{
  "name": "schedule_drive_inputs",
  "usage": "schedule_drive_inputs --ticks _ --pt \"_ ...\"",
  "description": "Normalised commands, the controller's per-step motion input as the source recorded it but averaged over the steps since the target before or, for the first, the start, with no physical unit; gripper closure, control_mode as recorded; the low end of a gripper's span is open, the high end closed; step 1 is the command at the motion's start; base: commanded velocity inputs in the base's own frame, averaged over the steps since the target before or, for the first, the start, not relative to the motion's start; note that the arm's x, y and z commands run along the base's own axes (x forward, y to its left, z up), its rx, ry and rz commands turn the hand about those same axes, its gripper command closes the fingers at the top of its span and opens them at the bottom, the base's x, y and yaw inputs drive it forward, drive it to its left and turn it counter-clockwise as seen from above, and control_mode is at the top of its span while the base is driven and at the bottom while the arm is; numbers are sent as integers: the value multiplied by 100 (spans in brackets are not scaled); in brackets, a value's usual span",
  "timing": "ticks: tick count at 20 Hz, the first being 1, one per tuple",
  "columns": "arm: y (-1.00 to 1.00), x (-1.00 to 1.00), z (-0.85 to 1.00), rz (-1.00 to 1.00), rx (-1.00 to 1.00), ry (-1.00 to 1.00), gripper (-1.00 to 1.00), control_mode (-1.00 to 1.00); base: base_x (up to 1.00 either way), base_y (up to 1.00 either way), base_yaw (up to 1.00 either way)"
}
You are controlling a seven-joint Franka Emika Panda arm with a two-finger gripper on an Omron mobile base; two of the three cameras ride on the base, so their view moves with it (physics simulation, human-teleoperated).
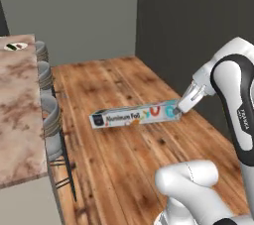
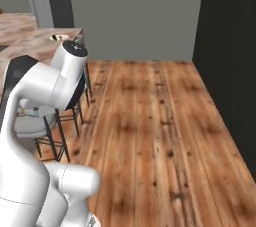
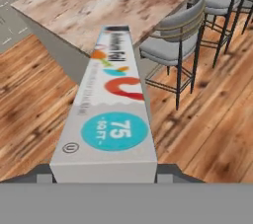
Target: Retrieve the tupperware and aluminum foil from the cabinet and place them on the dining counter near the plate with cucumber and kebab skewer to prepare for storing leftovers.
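We're carrying the aluminum foil (image 1: pixel 135 115), a long slim pale grey-blue carton with a black end panel and red and teal marks; the two-finger gripper (image 1: pixel 177 111) is pinching it at the teal-marked end, jaws pressed against the carton's narrow sides; in the hand view the carton (image 3: pixel 109 114) is running straight out from between the dark finger tips.

Relative to the dining counter (image 1: pixel 17 105), the long pink-brown marbled slab: the foil is hanging in the air over the plank floor (image 1: pixel 124 169), beside the counter's stool side and well apart from it, black end pointing toward it; the grey round-seat stools (image 1: pixel 49 112) are standing between foil and counter edge; the small round white plate (image 1: pixel 16 46) is sitting at the counter's far end, well apart from the foil.

Risks as we judge them: we're gripping at one end only, so the free length is acting as a lever; a fast swing could twist or slide the carton out; the leading black end could clip a stool back or the counter edge on approach; a drop here lands on the floor, not the counter.
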Motion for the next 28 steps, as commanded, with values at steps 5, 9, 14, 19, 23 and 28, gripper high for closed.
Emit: schedule_drive_inputs --ticks 5,9,14,19,23,28 --pt "0 0 0 0 0 0 100 100 100 -71 45" --pt "0 0 0 0 0 0 100 100 100 -65 48" --pt "0 0 0 0 0 0 100 100 100 -66 48" --pt "0 0 0 0 0 0 100 100 100 -70 45" --pt "0 0 0 0 0 0 100 100 100 -77 42" --pt "0 0 0 0 0 0 100 100 100 -84 39"
